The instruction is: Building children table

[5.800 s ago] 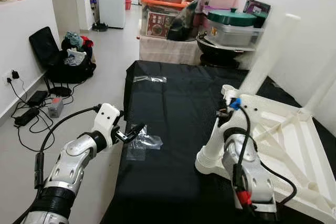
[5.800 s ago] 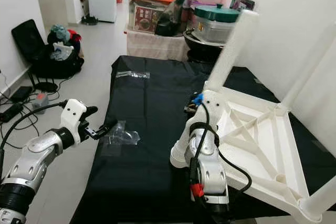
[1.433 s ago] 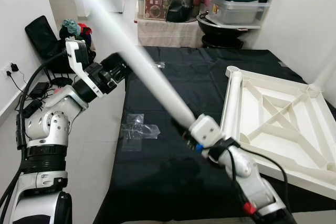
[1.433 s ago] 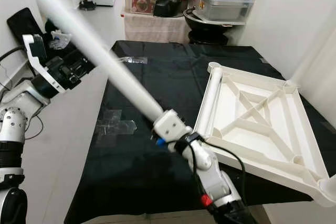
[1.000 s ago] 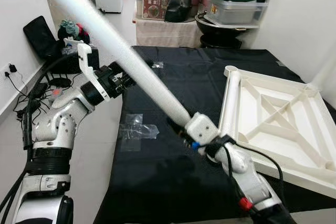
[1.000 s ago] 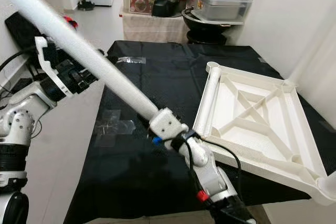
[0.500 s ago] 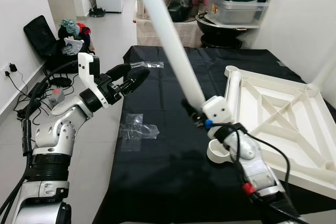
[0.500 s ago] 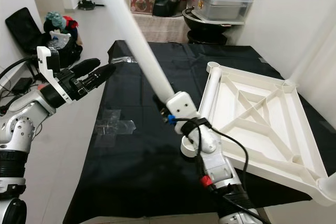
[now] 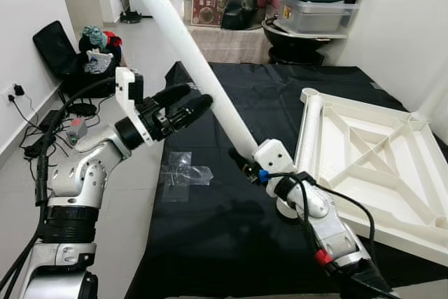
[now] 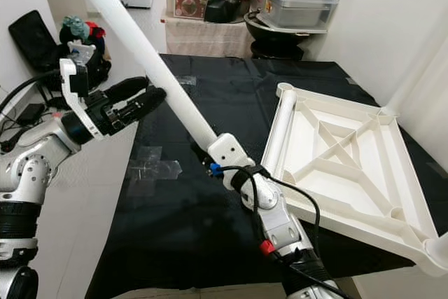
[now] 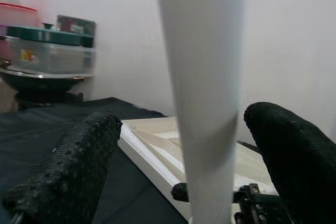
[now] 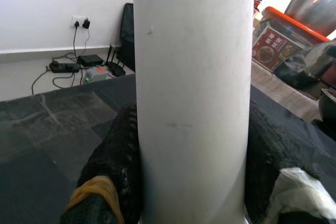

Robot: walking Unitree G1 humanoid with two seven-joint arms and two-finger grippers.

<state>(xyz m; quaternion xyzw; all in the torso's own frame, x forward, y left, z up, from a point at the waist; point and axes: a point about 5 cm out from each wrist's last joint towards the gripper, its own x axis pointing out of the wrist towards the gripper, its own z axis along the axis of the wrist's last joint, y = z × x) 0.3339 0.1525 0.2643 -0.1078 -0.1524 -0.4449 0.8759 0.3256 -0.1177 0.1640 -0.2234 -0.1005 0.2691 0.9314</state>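
Observation:
A long white table leg [image 9: 203, 75] slants up and to the far left over the black-covered table [image 9: 231, 243]. My right gripper [image 9: 245, 166] is shut on its lower end; in the right wrist view the black fingers [image 12: 123, 161] hug the leg [image 12: 191, 93] on both sides. My left gripper [image 10: 155, 90] is open at mid-length of the leg. Its fingers [image 11: 79, 166] stand on either side of the leg [image 11: 202, 103] with gaps showing. The white tabletop [image 10: 336, 148] lies upside down on the right of the table.
Clear plastic wrap [image 9: 183, 175] lies on the cloth near the left edge. Boxes, a pot and a green-lidded container [image 9: 308, 12] crowd the far end. A dark bag [image 9: 91, 61] and cables [image 9: 28, 138] sit on the floor to the left. A white wall runs along the right.
The leg has tipped from nearly upright to slanting left, with my right gripper still on its base. My left gripper has come in, and its open fingers now straddle the leg.

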